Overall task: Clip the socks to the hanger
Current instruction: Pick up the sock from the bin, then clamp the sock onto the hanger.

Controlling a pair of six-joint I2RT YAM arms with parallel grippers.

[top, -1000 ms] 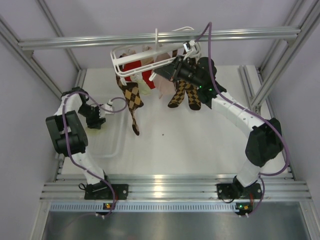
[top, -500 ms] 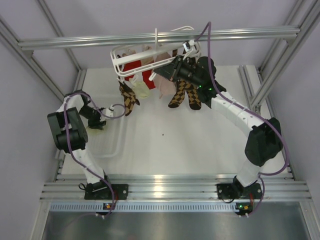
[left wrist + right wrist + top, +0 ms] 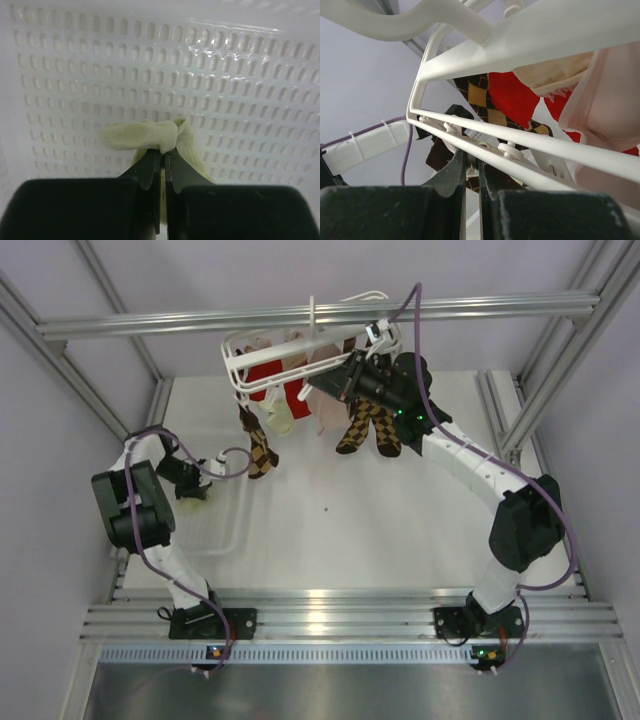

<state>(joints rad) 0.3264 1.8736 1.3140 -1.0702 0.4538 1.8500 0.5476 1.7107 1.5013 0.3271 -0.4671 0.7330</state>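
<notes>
The left gripper (image 3: pixel 162 156) had its fingers pressed together on a fold of the cream sock (image 3: pixel 145 136), pinching the fabric just at the tips. The sock was bunched up on the perforated floor of the white basket (image 3: pixel 240 75), which stood at the left side of the table (image 3: pixel 400 520), well apart from the hanger (image 3: pixel 300 348). The right gripper (image 3: pixel 471 167) was raised high at the far side, with its fingers closed around a thin lower bar of the hanger. The hanger hung tilted under the metal rail (image 3: pixel 480 308). Brown argyle socks (image 3: pixel 368 430), a red sock (image 3: pixel 268 378) and a pink sock (image 3: pixel 610 100) dangled from its clips. A second cream sock (image 3: pixel 280 418) hung there too, between the argyle ones.
</notes>
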